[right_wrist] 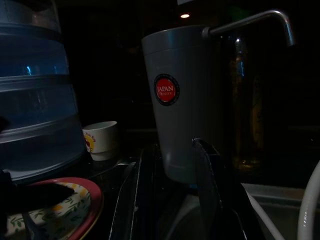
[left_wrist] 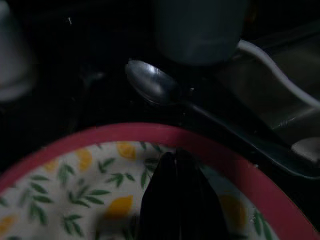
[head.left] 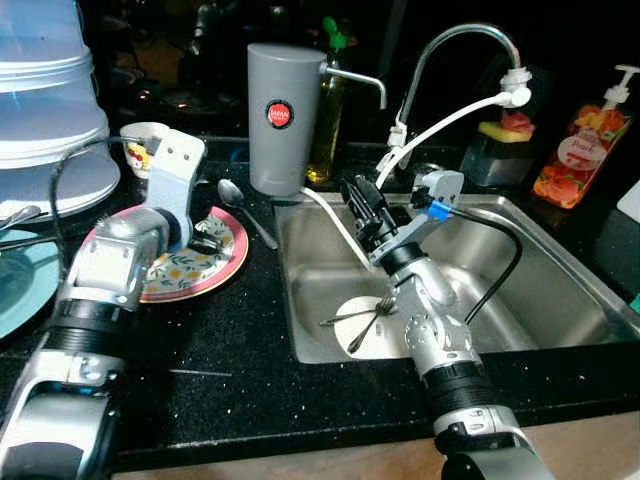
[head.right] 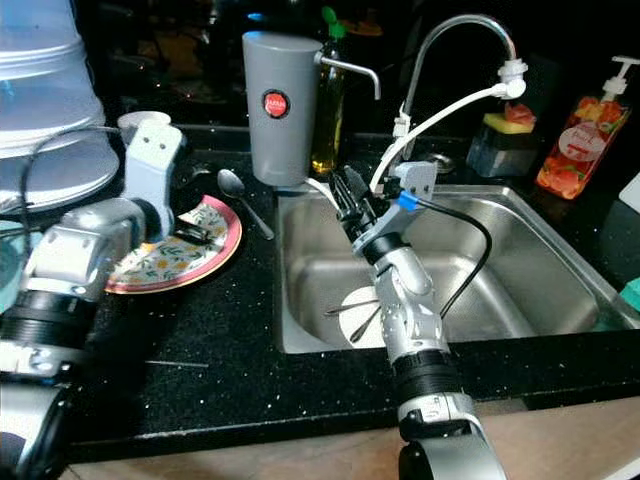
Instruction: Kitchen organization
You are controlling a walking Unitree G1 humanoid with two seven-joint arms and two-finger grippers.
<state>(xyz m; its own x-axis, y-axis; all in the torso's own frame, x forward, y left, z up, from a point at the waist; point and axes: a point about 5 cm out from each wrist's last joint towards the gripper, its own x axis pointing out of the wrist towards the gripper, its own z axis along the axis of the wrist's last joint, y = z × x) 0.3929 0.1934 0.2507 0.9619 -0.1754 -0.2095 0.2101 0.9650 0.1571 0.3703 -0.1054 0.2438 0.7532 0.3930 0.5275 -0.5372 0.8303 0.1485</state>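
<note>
- Left end effector [head.left: 212, 243]: black fingers pressed together over the round, pink-rimmed floral plate [head.left: 225, 265] on the speckled black table [head.left: 250, 340].
- A shiny metal spoon [head.left: 243, 208] lies just beyond it, beside the smooth grey cylindrical dispenser [head.left: 283, 117].
- Right end effector [head.left: 362, 205]: fingers spread, raised over the steel sink [head.left: 540, 290]; the dispenser stands just ahead.
- Below it, forks [head.left: 365, 317] cross a white dish [head.left: 370, 335], part hidden by the arm.

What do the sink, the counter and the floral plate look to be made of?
The sink looks like brushed stainless steel, grey with soft reflections. The counter looks like polished black stone, glossy with pale flecks, though laminate is possible. The floral plate could be glazed ceramic or melamine: pink rim, printed leaves, slight sheen.
</note>
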